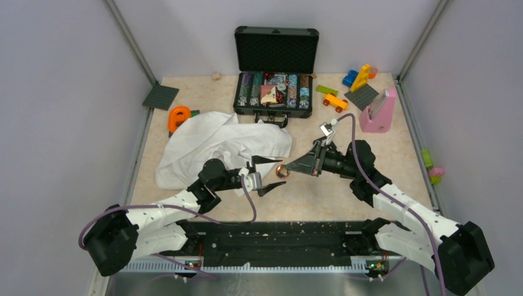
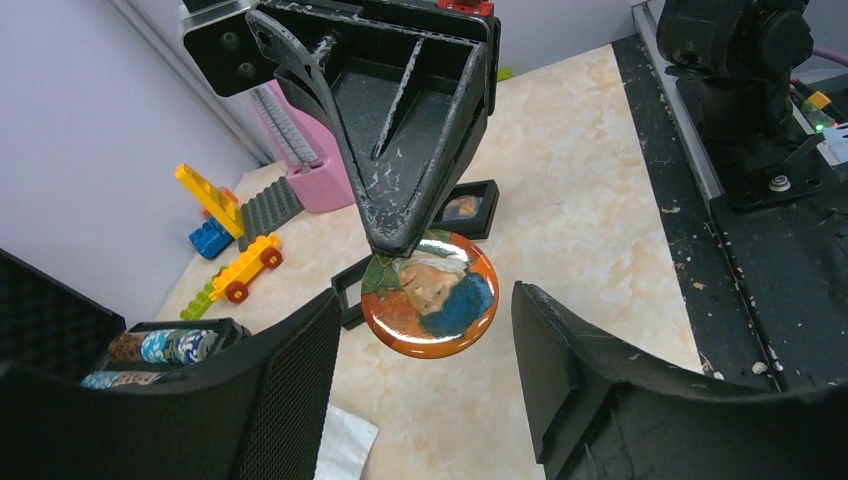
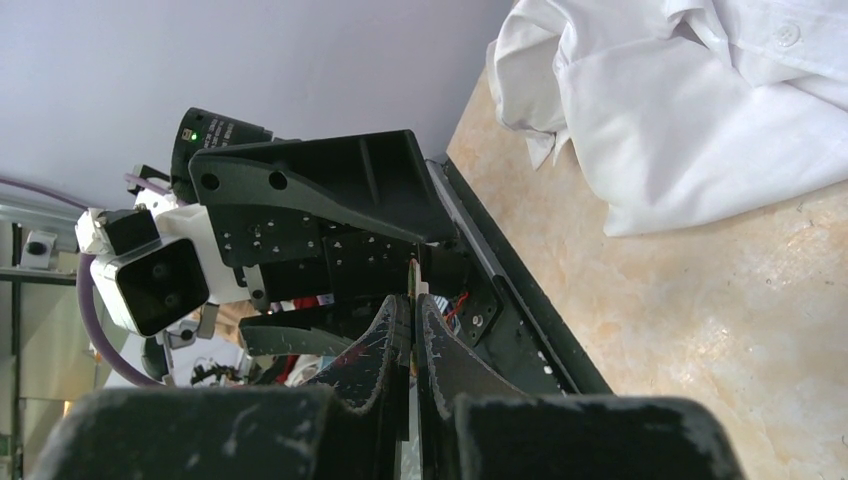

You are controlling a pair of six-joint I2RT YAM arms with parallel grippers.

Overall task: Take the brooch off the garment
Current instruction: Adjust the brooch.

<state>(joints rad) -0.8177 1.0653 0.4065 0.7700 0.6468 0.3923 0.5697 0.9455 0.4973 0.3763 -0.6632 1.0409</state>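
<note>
The brooch [image 2: 430, 293] hangs clear above the table [image 1: 345, 197], pinched by its rim in the closed right fingers [image 2: 400, 190]. The left fingers [image 2: 290, 380] stand open on either side of it without touching. In the top view the white shirt [image 1: 216, 145] lies at its 10 o'clock and the open case [image 1: 274, 92] at 12, with bare table toward 6 as far as the black base rail [image 1: 277, 237].

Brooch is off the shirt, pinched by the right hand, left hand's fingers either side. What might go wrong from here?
1. The right hand pinches the brooch only at its rim, so it may pivot or slip and fall to the table.
2. The open left hand flanks it closely; closing off-centre might knock it loose.
</note>
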